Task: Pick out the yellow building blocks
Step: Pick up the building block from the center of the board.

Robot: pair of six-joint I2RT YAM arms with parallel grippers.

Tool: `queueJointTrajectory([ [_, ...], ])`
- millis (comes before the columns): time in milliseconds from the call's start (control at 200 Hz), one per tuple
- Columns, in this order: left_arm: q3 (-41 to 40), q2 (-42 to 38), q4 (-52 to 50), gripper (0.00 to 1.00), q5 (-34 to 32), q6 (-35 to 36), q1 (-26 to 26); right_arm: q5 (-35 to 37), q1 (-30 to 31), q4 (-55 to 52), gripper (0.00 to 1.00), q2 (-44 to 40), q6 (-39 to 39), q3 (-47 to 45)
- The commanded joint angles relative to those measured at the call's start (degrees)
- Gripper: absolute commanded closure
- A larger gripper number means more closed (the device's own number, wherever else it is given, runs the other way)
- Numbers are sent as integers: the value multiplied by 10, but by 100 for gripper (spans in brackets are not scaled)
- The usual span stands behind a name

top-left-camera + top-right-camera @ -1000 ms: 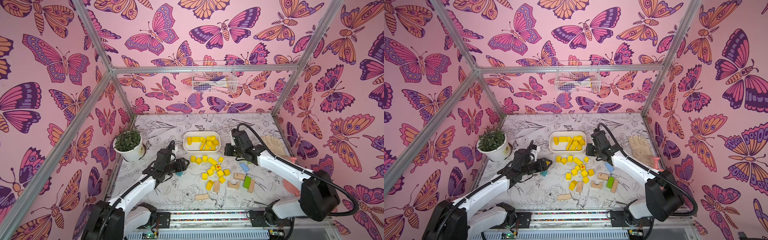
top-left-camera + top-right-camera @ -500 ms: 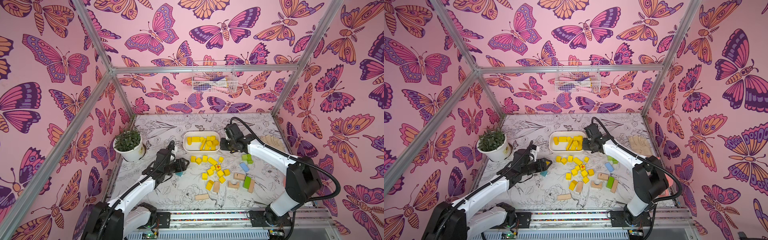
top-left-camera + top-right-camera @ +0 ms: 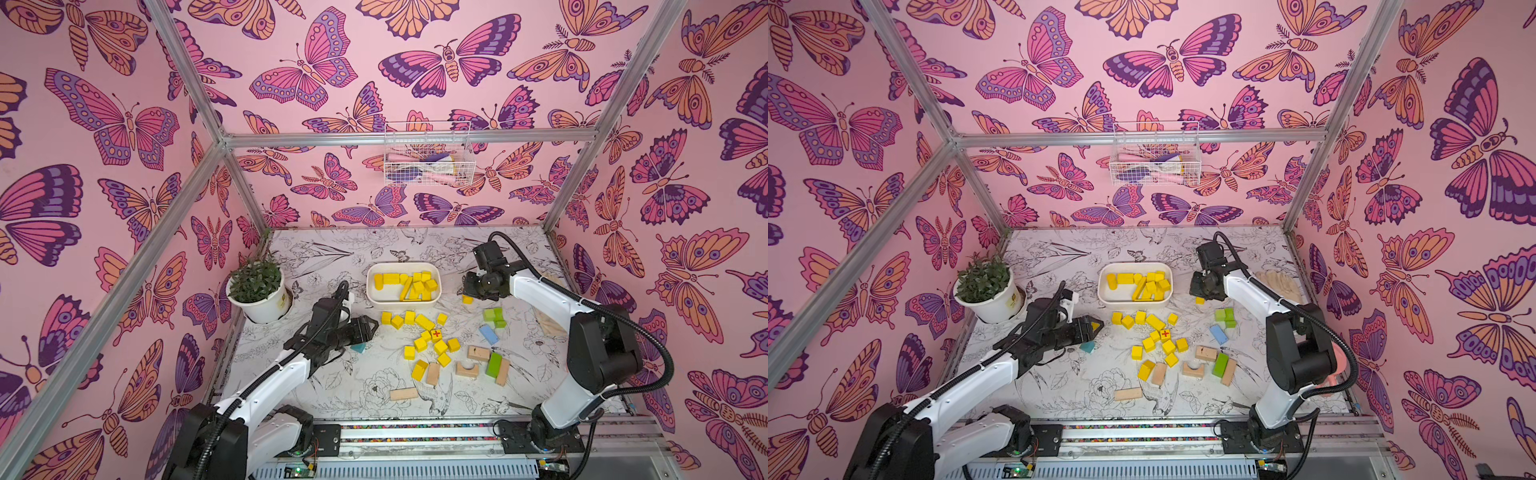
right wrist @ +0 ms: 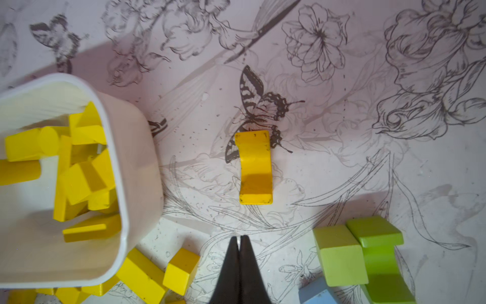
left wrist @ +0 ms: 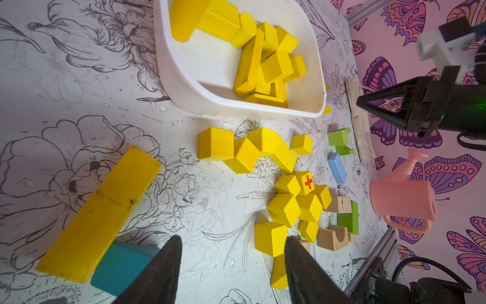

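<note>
left white-and-black arm (image 3: 270, 374) stretched low and forward | left gripper (image 5: 232, 252) black fingers (image 5: 163, 263) spread apart, nothing between em | right white-and-black arm (image 3: 544, 295) elbow bent, wrist pointing down | right gripper (image 4: 239, 239) pinched closed, empty

Potted plant (image 3: 255, 286) at left edge, wire basket (image 3: 428, 158) on back wall, green blks (image 3: 493, 315) mid-right.

Flower-printed table (image 3: 353, 390), white bin (image 3: 402, 305), potted plant (image 3: 257, 295), yellow building blocks (image 3: 419, 344), green blocks (image 3: 493, 314), tan blocks (image 3: 403, 393)
</note>
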Motion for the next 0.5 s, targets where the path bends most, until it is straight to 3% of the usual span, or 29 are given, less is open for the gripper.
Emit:
queueJointTrajectory([
  [0,-8,2,12,37,9,-3,4,-5,-13,-29,100,20,-13,27],
  [50,-8,3,12,37,10,-3,5,-4,-16,-34,100,30,-16,35],
  [140,-6,6,12,37,9,-3,4,-2,-19,-39,79,46,-22,52],
  [185,-5,7,11,37,10,-3,4,0,-18,-42,73,54,-25,61],
  [496,-4,10,12,37,10,-3,5,7,-18,-64,65,113,-36,113],
])
